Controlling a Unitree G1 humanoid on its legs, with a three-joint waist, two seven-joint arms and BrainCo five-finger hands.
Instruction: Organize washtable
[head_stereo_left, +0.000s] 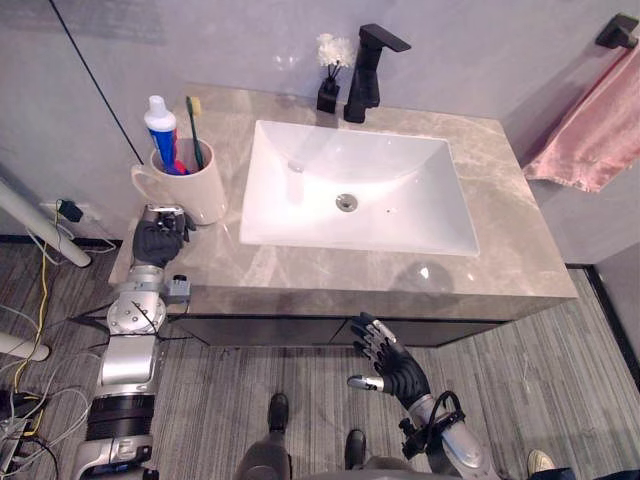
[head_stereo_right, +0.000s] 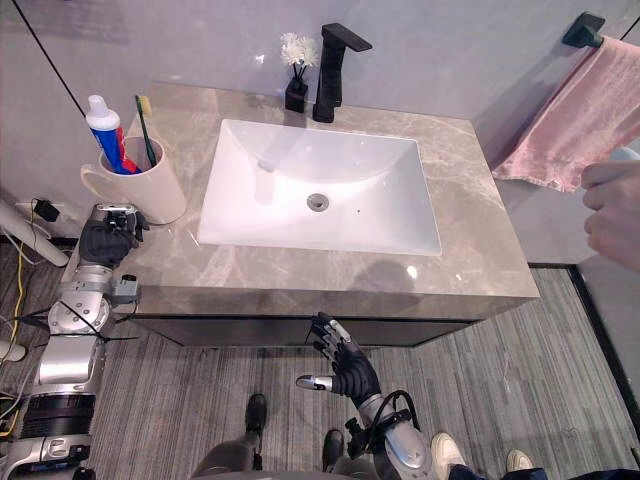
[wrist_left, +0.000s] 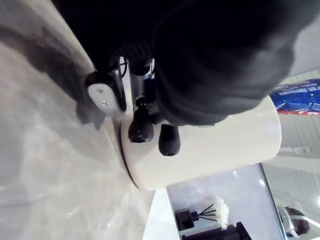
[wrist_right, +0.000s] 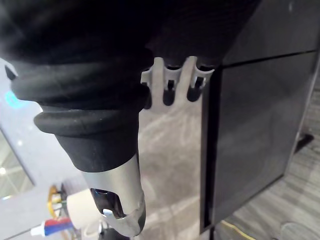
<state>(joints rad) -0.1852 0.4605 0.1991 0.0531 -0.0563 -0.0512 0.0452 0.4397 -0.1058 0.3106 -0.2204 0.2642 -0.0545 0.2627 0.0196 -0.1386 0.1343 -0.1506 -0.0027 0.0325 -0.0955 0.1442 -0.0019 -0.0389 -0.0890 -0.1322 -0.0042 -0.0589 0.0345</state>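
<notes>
Mug (head_stereo_left: 190, 180) on counter (head_stereo_left: 500, 250), L hand (head_stereo_left: 158, 240) against it; R hand (head_stereo_left: 395, 365) spread.

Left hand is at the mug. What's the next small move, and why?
Probably turn the mug by pushing with the closed left hand: it sits against the mug's wall near the countertop left edge, while the right hand hangs open below the countertop.

Only unreadable print on toothpaste tube (head_stereo_left: 160, 122)
</notes>
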